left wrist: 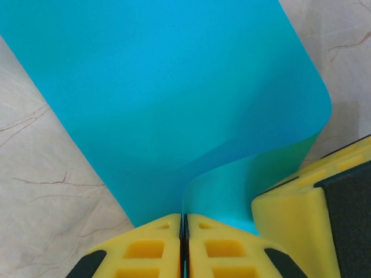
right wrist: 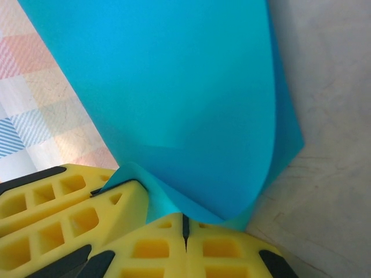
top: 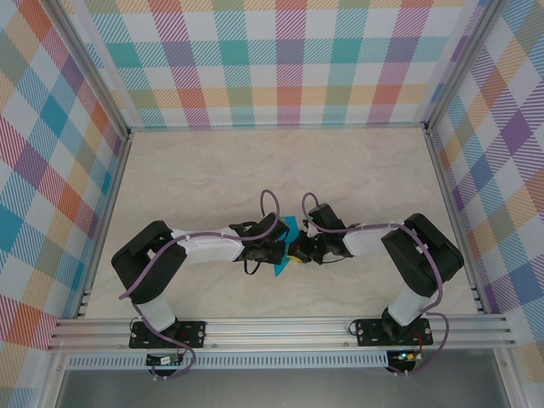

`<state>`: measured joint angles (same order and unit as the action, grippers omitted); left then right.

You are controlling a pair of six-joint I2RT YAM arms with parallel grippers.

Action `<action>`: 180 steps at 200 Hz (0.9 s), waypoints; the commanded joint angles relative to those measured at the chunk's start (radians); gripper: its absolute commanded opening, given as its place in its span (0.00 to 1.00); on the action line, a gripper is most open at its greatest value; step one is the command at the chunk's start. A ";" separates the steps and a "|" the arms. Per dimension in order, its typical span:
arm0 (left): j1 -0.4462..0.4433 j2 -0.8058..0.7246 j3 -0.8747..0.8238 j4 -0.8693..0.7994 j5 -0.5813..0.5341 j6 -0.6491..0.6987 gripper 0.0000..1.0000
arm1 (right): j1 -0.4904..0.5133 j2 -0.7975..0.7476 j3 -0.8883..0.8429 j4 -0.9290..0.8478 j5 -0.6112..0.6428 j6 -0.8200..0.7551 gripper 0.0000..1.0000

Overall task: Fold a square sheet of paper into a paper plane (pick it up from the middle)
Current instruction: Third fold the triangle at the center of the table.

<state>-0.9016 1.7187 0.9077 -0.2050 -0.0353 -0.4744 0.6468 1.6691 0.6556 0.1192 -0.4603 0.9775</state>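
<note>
The square sheet of paper is teal-blue and hangs bent between my two grippers just above the middle of the table. My left gripper is shut on one edge; in the left wrist view the sheet runs into the closed seam of its yellow fingertips and curls to the right. My right gripper is shut on the sheet right beside the left one. In the right wrist view the sheet curves down into its closed tips. The two grippers almost touch, tip to tip.
The right gripper's yellow finger crowds the left wrist view, and the left gripper's fingers crowd the right wrist view. Below lies the pale marble tabletop, with checked walls on three sides and an aluminium rail at the near edge.
</note>
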 commanded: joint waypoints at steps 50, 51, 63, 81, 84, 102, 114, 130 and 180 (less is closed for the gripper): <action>0.000 0.015 -0.033 -0.030 0.000 0.001 0.10 | -0.081 -0.040 0.030 0.019 -0.055 -0.059 0.06; -0.001 0.015 -0.033 -0.030 0.000 0.001 0.10 | -0.081 -0.038 0.032 0.020 -0.055 -0.060 0.06; 0.000 0.015 -0.033 -0.029 -0.001 0.001 0.10 | -0.084 -0.011 0.039 0.019 -0.047 -0.064 0.06; 0.000 0.015 -0.032 -0.030 0.000 0.002 0.10 | -0.087 0.020 0.035 0.010 -0.009 -0.077 0.05; 0.000 0.016 -0.031 -0.029 -0.001 0.002 0.10 | -0.088 0.026 0.034 0.009 -0.002 -0.080 0.05; -0.001 0.016 -0.033 -0.030 -0.001 0.001 0.10 | -0.088 0.056 0.034 -0.002 0.010 -0.091 0.05; 0.000 0.016 -0.032 -0.028 0.000 0.002 0.10 | -0.088 0.064 0.033 -0.007 0.012 -0.091 0.06; -0.001 0.019 -0.031 -0.030 -0.001 0.001 0.09 | -0.088 0.046 0.040 -0.021 -0.006 -0.091 0.07; -0.001 0.015 -0.034 -0.035 -0.003 0.002 0.09 | -0.140 -0.048 0.049 -0.039 -0.040 -0.109 0.09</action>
<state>-0.9016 1.7187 0.9058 -0.2028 -0.0357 -0.4744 0.5354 1.6638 0.6853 0.0937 -0.4774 0.9012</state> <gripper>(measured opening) 0.095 0.090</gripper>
